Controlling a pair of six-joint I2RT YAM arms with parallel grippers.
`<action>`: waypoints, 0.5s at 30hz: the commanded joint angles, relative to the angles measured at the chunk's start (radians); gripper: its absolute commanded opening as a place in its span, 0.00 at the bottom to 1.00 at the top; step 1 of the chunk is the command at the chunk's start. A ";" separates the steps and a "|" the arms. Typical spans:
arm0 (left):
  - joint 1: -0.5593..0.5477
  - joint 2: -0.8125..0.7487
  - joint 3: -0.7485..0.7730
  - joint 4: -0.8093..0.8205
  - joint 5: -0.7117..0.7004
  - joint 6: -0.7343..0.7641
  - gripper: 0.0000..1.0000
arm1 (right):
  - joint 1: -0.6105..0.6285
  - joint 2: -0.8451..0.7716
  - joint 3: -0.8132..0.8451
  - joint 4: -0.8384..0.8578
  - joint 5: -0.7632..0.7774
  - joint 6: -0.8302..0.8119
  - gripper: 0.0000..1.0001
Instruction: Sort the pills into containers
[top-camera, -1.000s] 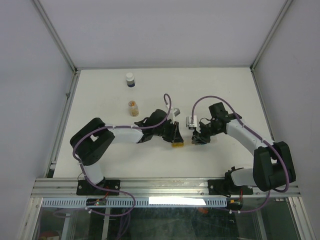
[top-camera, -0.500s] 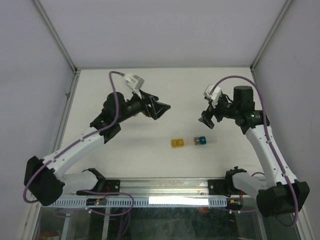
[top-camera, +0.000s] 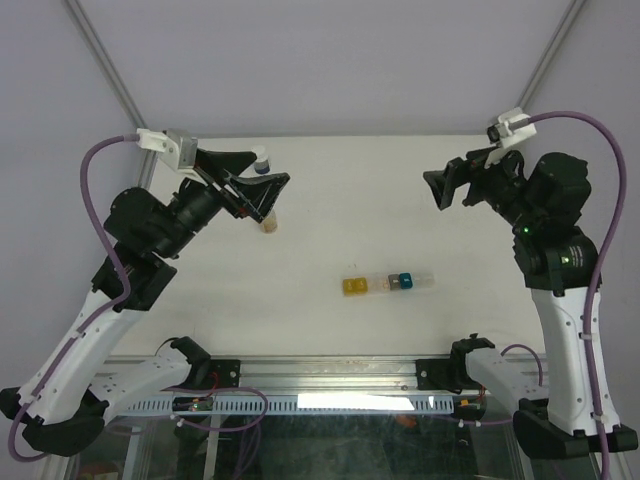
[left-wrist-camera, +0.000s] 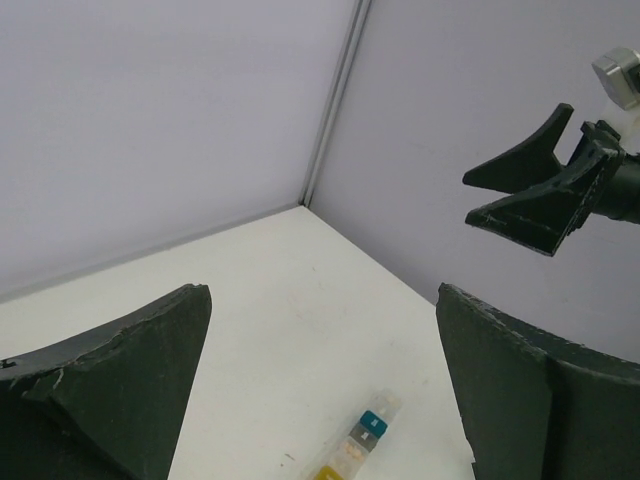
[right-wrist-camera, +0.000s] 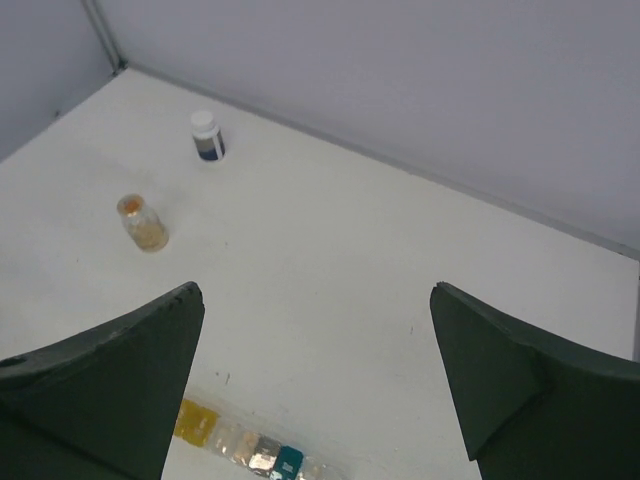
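The containers (top-camera: 385, 283) lie in a short row on the white table's middle, yellow box (top-camera: 354, 286) at the left end and teal box (top-camera: 405, 281) toward the right. They also show low in the left wrist view (left-wrist-camera: 360, 445) and the right wrist view (right-wrist-camera: 250, 447). Pale tan pills (left-wrist-camera: 351, 451) sit inside a clear box. My left gripper (top-camera: 270, 170) is raised high at the back left, open and empty. My right gripper (top-camera: 440, 187) hangs high at the back right, open and empty. Both are far from the row.
A small glass vial of orange pills (right-wrist-camera: 145, 222) stands at the back left of the table (top-camera: 450, 240). Behind it is a white bottle with a dark blue band (right-wrist-camera: 207, 136). My left gripper partly covers both from above. Grey walls close the back and sides.
Both arms rose from the container row and swung outward and back. Both grippers went from shut to wide open. The row stays on the table.
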 joint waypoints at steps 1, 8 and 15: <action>-0.003 -0.011 0.088 -0.141 -0.035 0.056 0.99 | -0.003 -0.047 0.081 0.059 0.269 0.227 1.00; -0.003 -0.001 0.115 -0.172 -0.012 0.059 0.99 | -0.004 -0.088 0.093 0.029 0.217 0.235 0.99; -0.003 0.000 0.111 -0.175 0.000 0.064 0.99 | -0.004 -0.091 0.088 0.024 0.209 0.229 0.99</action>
